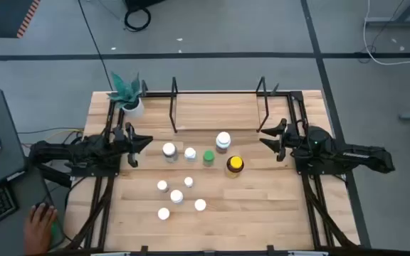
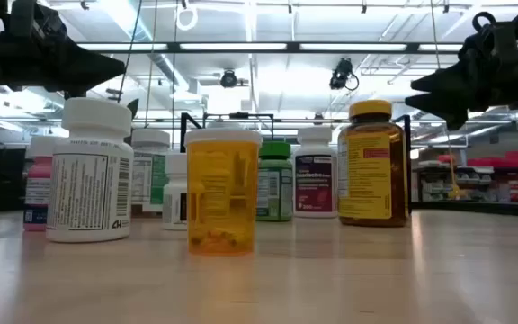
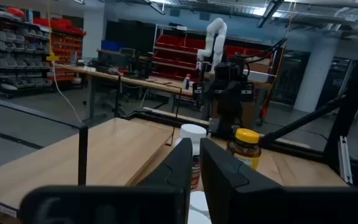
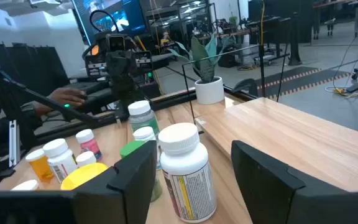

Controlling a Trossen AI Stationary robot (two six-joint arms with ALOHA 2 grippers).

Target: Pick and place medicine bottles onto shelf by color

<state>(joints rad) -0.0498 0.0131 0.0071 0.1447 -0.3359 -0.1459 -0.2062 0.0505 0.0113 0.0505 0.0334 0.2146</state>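
Bottles (image 1: 190,153) number perhaps ten; one shelf (image 1: 218,112); left fingers (image 3: 188,165) together, right fingers (image 4: 135,174) apart, empty.

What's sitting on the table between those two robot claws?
Seen from above, a row of medicine bottles stands between the left gripper and right gripper, ending with the yellow-capped amber bottle.

My left arm lies along the table's left edge, reaching inward, wrist level. My left gripper (image 1: 142,142) hangs above the tabletop with its two dark fingers (image 3: 182,163) pressed nearly together, holding nothing. My right arm mirrors it along the right edge, pointing inward. My right gripper (image 1: 267,138) hovers clear of the surface, fingers (image 4: 263,168) spread partway with a clear gap between them, nothing gripped.
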